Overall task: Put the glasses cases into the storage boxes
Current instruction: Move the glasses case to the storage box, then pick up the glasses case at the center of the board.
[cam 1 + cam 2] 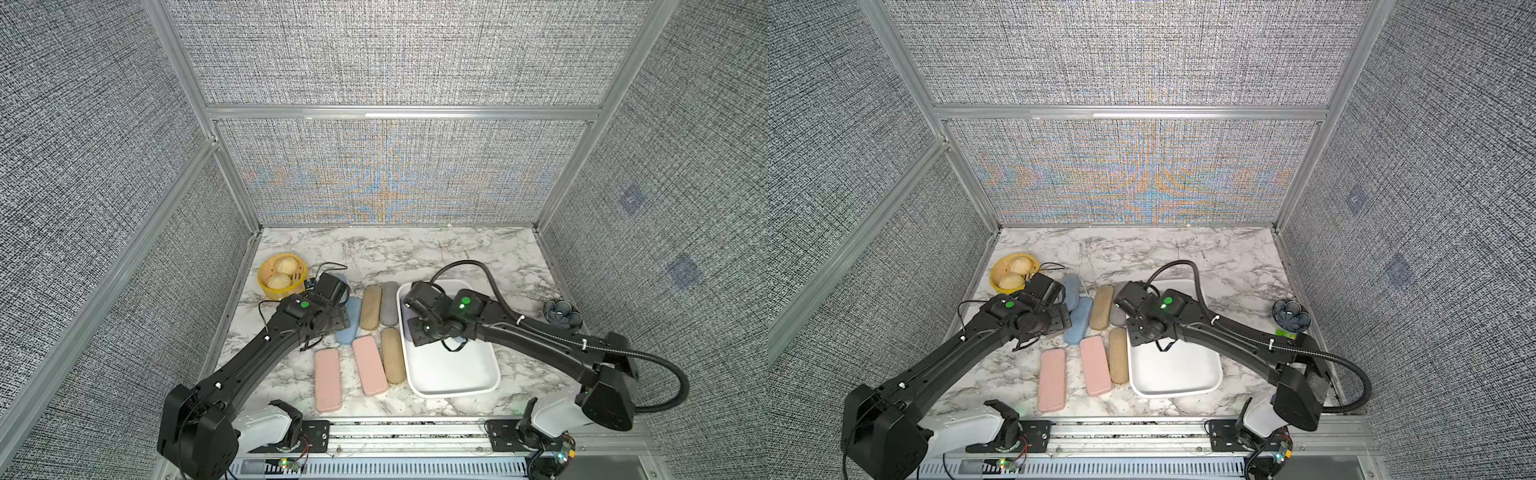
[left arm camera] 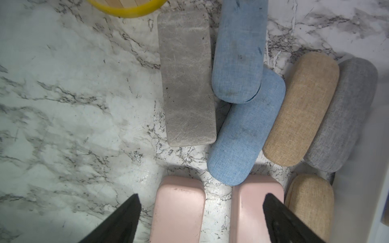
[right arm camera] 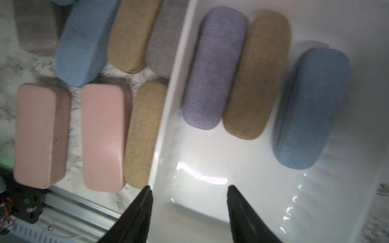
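Note:
The white storage box holds a lavender case, a tan case and a blue case side by side. My right gripper hangs open over the box's bare floor, with nothing between its fingers. Left of the box, on the marble, lie two pink cases, two tan cases, two blue cases, a grey rounded case and a flat grey case. My left gripper is open above the two pink cases.
A yellow steamer basket with buns stands at the far left, just behind my left wrist. A dark blue flower-shaped object sits by the right wall. The aluminium rail runs along the front edge.

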Controlling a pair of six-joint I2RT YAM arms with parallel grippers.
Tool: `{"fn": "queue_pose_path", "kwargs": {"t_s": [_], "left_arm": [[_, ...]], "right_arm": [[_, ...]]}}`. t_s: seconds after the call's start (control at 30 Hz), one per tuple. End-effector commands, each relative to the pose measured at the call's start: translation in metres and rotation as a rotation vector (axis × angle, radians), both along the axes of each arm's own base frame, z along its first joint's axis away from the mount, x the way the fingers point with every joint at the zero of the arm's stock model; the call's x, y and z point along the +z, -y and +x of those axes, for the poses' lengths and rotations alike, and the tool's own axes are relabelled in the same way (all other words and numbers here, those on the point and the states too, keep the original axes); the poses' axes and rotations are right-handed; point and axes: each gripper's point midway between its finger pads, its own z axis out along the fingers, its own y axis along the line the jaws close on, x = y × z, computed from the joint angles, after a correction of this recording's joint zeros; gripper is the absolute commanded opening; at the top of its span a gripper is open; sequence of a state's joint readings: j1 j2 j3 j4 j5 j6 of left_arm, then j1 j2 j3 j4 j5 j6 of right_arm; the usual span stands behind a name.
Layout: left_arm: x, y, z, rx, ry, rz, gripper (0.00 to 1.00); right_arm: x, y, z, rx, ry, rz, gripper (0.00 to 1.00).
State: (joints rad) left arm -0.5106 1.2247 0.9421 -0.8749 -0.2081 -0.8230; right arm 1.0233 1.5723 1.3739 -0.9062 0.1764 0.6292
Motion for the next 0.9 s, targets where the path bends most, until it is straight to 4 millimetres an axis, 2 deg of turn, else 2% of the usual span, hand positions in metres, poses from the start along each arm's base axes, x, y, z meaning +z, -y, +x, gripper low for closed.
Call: {"fn": "queue_pose_path", "kwargs": {"t_s": [0.0, 0.1, 0.3, 0.47, 0.6, 0.87], "left_arm": [[-0.012, 0.002, -0.005, 0.049, -0.054, -0.047, 0.87], [-0.027, -0.002, -0.015, 0.092, -0.112, -0.07, 0.85], [-0.038, -0.008, -0.028, 0.149, -0.134, -0.125, 0.84], [-0.04, -0.013, -0.032, 0.155, -0.137, -0.122, 0.85], [-0.042, -0.016, -0.033, 0.162, -0.145, -0.12, 0.86], [-0.041, -0.017, -0.033, 0.138, -0.152, -0.109, 0.91]], "right_arm": [[-0.004, -0.025, -0.005, 0.001, -0.023, -0.003, 0.52], [-0.012, -0.055, -0.003, 0.034, -0.029, -0.016, 0.48], [-0.041, -0.068, 0.011, -0.019, -0.048, -0.135, 0.44], [-0.067, -0.061, 0.014, -0.099, -0.087, -0.255, 0.46], [-0.083, -0.062, 0.016, -0.123, -0.108, -0.283, 0.49], [-0.091, -0.054, 0.02, -0.169, -0.125, -0.359, 0.67]]}}
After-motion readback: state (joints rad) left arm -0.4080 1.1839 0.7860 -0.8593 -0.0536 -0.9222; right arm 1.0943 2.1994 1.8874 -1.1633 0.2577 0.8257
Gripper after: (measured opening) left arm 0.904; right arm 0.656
